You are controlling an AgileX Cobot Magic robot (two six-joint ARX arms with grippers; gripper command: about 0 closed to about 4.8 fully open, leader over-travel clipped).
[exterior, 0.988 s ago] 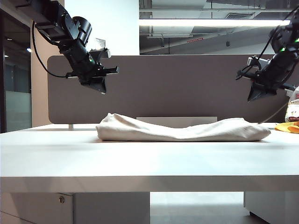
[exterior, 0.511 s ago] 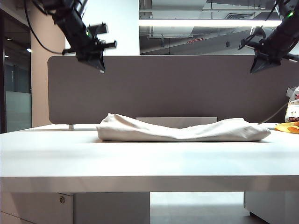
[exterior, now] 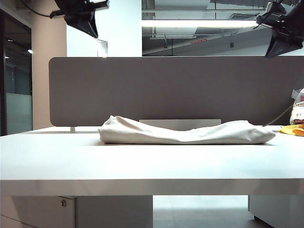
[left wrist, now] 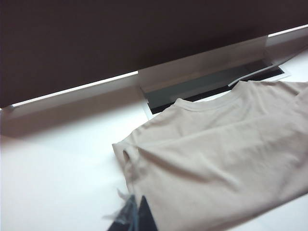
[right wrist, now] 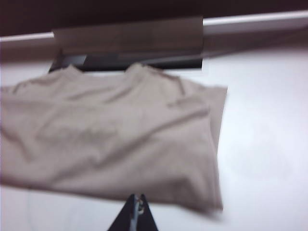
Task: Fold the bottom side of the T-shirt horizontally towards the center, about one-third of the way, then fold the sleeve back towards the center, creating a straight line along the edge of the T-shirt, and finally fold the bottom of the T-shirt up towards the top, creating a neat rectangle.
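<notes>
The beige T-shirt (exterior: pixel 185 133) lies folded in a long low bundle across the middle of the white desk (exterior: pixel 142 161). Its collar (left wrist: pixel 207 103) faces the grey divider. I cannot tell the bottom of the T-shirt or the sleeve from the folded edges. High above the shirt's left end hangs my left gripper (exterior: pixel 93 32), shut and holding nothing; in the left wrist view its dark tips (left wrist: pixel 134 207) meet over the shirt's (left wrist: pixel 226 154) left edge. My right gripper (exterior: pixel 271 53) is up at the far right, also shut and empty, its tips (right wrist: pixel 137 198) over the near edge of the cloth (right wrist: pixel 110 144).
A grey divider panel (exterior: pixel 180 90) runs along the back of the desk, with a cable slot (left wrist: pixel 192 89) just behind the collar. An orange item (exterior: pixel 292 129) and a white bag (exterior: pixel 298 111) sit at the desk's far right.
Both arms have risen from in front of the divider to above its top edge, grippers staying shut. The shirt has not moved.
</notes>
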